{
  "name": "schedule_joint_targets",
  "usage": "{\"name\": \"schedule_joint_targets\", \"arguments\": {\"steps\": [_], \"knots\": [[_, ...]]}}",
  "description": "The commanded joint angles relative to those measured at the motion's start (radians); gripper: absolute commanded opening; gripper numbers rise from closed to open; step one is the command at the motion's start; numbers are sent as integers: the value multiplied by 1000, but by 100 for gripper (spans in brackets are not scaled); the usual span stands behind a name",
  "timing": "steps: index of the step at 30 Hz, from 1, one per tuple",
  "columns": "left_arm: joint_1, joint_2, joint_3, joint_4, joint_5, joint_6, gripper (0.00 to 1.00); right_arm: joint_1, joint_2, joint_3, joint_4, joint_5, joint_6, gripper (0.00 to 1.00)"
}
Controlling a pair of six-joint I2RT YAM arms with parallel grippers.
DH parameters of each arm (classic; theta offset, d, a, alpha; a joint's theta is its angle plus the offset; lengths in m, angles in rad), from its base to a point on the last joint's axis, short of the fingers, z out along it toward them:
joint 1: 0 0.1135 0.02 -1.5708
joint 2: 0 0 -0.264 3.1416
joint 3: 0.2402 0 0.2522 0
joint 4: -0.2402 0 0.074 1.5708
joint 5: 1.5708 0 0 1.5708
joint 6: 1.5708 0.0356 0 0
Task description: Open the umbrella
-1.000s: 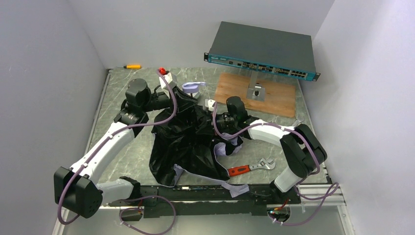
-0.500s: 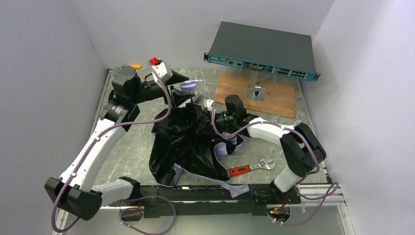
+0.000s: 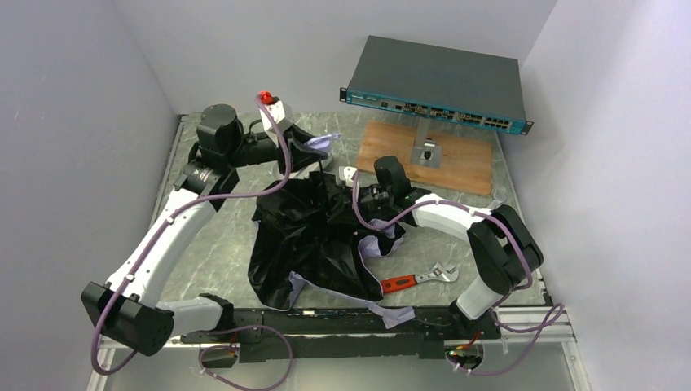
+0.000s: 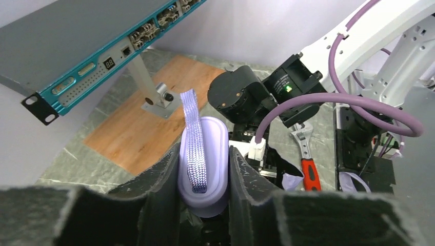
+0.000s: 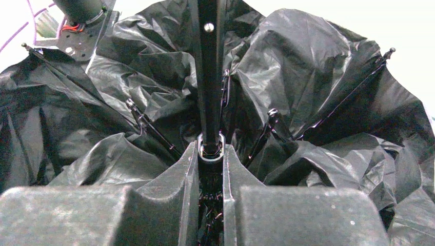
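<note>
Your table (image 3: 204,236) fills the middle of the overhead view, and the umbrella (image 3: 314,236) lies across its centre as a crumpled heap, black side up, with a pale lavender edge showing at the lower right. It is partly spread but slack: in the right wrist view the thin ribs (image 5: 154,130) fan out from the middle with loose folds of fabric between them, so the canopy is not taut and nothing shows it locked open. At upper centre of the overhead view, your left gripper (image 4: 203,154) is clamped around the lavender handle (image 4: 213,154), one finger pressed to each side and the woven strap (image 4: 194,138) standing up between them. Your right gripper (image 5: 209,159) sits in the middle of the canopy, fingers closed against the black shaft (image 5: 209,77) right at the ring-shaped runner (image 5: 210,152). By my reading, both holds are made, and what is left is driving runner and handle apart along the shaft until the ribs stretch and latch.
</note>
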Motion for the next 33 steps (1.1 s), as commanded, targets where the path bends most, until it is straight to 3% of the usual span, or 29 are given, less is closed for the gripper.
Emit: {"name": "schedule_joint_targets", "arguments": {"steps": [1, 7, 14, 21, 28, 33], "knots": [[5, -12, 2, 59, 51, -16, 2, -3, -4, 25, -42, -35, -60, 0], [2, -8, -13, 44, 108, -24, 0, -12, -12, 22, -55, -41, -66, 0], [-12, -42, -343, 102, 95, 26, 0, -15, -19, 19, -75, -40, -81, 0], [-18, -38, -431, 102, 75, 96, 0, -21, -13, 24, -89, -41, -89, 0], [5, -46, -216, 154, 34, -51, 0, -23, 5, 26, -110, -32, -115, 0], [99, 29, 281, 153, -5, -200, 0, -24, 23, 36, -194, -25, -179, 0]]}}
